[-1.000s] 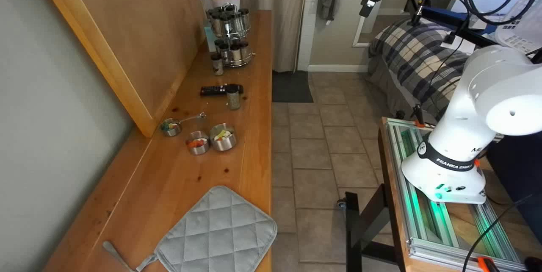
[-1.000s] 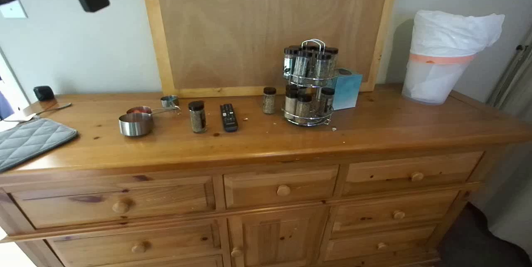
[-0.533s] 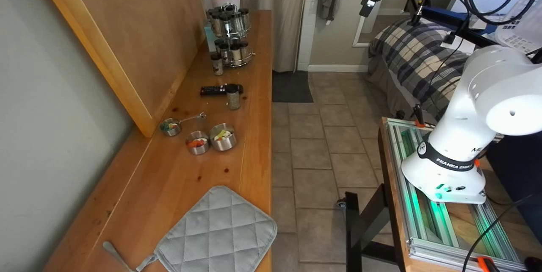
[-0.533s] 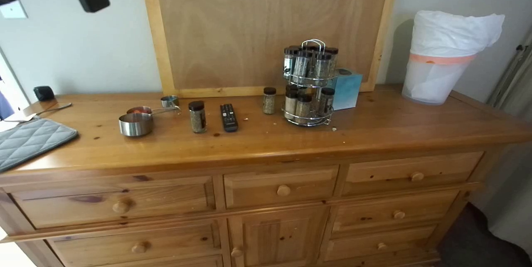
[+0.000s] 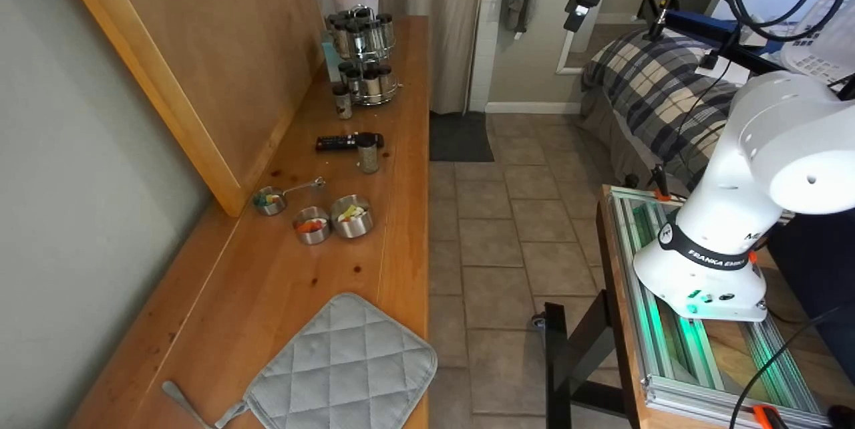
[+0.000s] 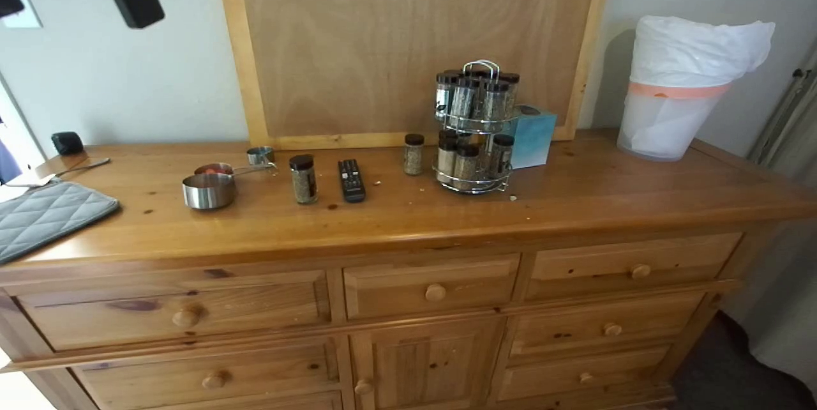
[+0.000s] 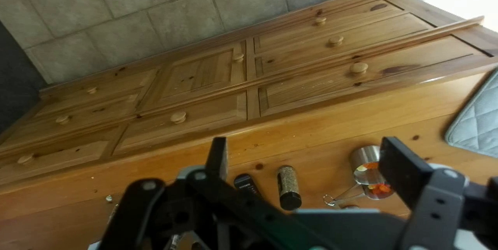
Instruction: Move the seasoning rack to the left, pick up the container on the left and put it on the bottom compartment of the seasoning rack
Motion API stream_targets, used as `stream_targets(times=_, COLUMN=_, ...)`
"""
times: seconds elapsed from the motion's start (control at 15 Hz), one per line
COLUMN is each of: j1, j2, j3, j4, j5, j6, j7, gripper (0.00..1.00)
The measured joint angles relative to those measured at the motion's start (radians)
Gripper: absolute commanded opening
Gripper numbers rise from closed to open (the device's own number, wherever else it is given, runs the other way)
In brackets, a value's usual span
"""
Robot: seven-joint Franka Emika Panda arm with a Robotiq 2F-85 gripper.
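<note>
Seasoning rack (image 6: 475, 130) stands upright on the worktop (image 6: 613, 186), right of the middle as seen from the front and between the back and front edges, with dark-lidded jars (image 6: 464, 99) on both tiers. Just to its left, apart from it, a loose spice jar (image 6: 413, 158) stands upright; a second spice jar (image 6: 304, 182), also upright, stands farther toward the left end and closer to the front edge. Which of the two the task calls the container cannot be told. A black remote (image 6: 352, 181) lies flat between them. Three metal measuring cups (image 6: 209, 194) with coloured pieces (image 5: 310, 225) inside sit left of the second spice jar, and a grey quilted pad (image 5: 351, 369) lies near the left end, reaching the front edge. A blue box (image 6: 536, 138) stands just behind the rack, and a white bin (image 6: 657, 130) stands near the right back corner. The tool (image 7: 304, 152) hovers well above the worktop's level, its fingers (image 7: 218, 154) spread wide apart in the wrist view.
</note>
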Motion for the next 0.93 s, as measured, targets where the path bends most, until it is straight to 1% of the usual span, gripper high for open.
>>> stream_targets(times=0.13, j1=0.036, j2=0.041, j3=0.007, j4=-0.001, j5=0.004, j6=0.011, j7=0.000, gripper=1.00)
stream_targets(times=0.27, j1=0.061, j2=0.098, j3=0.010, j4=-0.003, j5=0.005, j6=0.054, j7=0.002, gripper=1.00)
stream_targets(times=0.4, j1=0.063, j2=0.158, j3=0.004, j4=0.001, j5=0.007, j6=0.105, j7=0.002, gripper=1.00)
stream_targets(times=0.53, j1=0.054, j2=0.211, j3=-0.010, j4=0.022, j5=0.007, j6=0.127, j7=0.001, gripper=1.00)
stream_targets(times=0.73, j1=0.040, j2=0.280, j3=-0.036, j4=0.092, j5=0.004, j6=0.127, j7=-0.042, gripper=1.00)
stream_targets(times=0.93, j1=0.036, j2=0.358, j3=-0.071, j4=0.210, j5=-0.001, j6=0.086, j7=-0.129, gripper=1.00)
